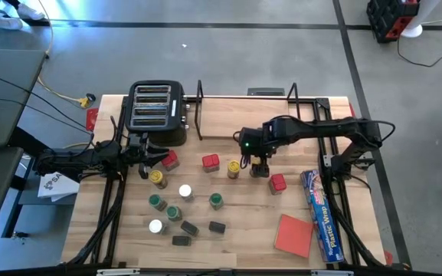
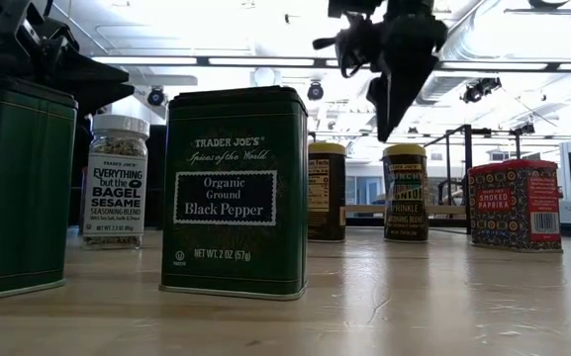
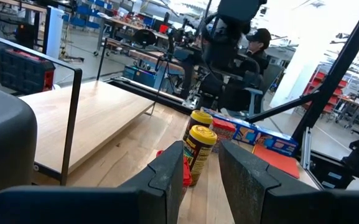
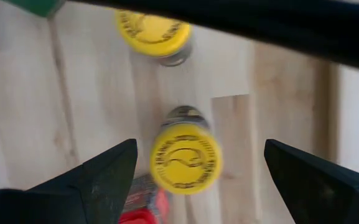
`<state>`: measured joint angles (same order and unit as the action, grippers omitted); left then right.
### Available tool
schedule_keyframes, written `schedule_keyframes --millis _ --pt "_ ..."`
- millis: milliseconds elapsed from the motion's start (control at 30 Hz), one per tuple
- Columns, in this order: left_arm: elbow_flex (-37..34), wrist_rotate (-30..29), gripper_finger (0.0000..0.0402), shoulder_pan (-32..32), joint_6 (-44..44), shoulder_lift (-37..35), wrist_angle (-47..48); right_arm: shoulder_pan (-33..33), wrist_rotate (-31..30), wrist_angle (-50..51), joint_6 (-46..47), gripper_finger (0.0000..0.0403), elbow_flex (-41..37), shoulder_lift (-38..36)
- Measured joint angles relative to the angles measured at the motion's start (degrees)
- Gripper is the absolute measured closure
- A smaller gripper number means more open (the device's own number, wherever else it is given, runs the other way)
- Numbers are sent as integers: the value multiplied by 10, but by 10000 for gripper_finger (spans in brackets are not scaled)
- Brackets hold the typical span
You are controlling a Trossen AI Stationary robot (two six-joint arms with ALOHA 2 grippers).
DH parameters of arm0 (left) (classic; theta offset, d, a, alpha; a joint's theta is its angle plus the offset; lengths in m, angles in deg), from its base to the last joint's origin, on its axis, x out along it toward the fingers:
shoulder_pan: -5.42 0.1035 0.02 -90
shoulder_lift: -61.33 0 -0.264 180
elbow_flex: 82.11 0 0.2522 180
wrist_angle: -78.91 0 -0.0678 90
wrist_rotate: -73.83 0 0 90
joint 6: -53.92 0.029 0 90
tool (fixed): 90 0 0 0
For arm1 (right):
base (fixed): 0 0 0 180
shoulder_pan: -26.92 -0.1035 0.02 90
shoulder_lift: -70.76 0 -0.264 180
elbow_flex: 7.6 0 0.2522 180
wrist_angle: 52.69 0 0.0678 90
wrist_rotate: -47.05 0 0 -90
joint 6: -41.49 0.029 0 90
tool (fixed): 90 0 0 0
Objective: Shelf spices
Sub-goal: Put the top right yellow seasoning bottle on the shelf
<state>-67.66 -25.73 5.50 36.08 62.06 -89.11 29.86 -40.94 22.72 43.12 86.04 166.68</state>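
From overhead I have the right gripper (image 1: 260, 165) hanging near table centre, fingers spread wide and empty, directly above a yellow-capped jar (image 4: 185, 158); a second yellow-capped jar (image 4: 153, 33) stands just beside it. The left gripper (image 1: 150, 159) sits at about 9 o'clock, beside the toaster (image 1: 157, 112), jaws partly apart with nothing visibly between them, near a red tin (image 1: 171, 160). The shelf (image 1: 251, 115) stands at 12 o'clock with its board bare. Most spices lie loose around 6 and 7 o'clock, the Black Pepper tin (image 2: 234, 193) among them, with the plastic wrap box (image 1: 320, 215) at 4 o'clock.
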Motion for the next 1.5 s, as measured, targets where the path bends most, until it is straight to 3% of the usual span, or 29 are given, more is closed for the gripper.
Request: schedule_keyframes --millis 367,933,1033,1267,1500 --pt "0 0 305 0 0 0 0 -23 -18 -61 35 64 -67 3" --pt "0 0 305 0 0 0 0 -6 0 -56 21 193 -70 33" --pt "0 0 305 0 0 0 0 13 -3 -5 10 193 -24 32" --pt "0 0 305 0 0 0 -1 119 -87 88 -52 193 159 50" --pt "0 -1 305 0 0 0 -1 244 -90 164 -165 193 372 177"
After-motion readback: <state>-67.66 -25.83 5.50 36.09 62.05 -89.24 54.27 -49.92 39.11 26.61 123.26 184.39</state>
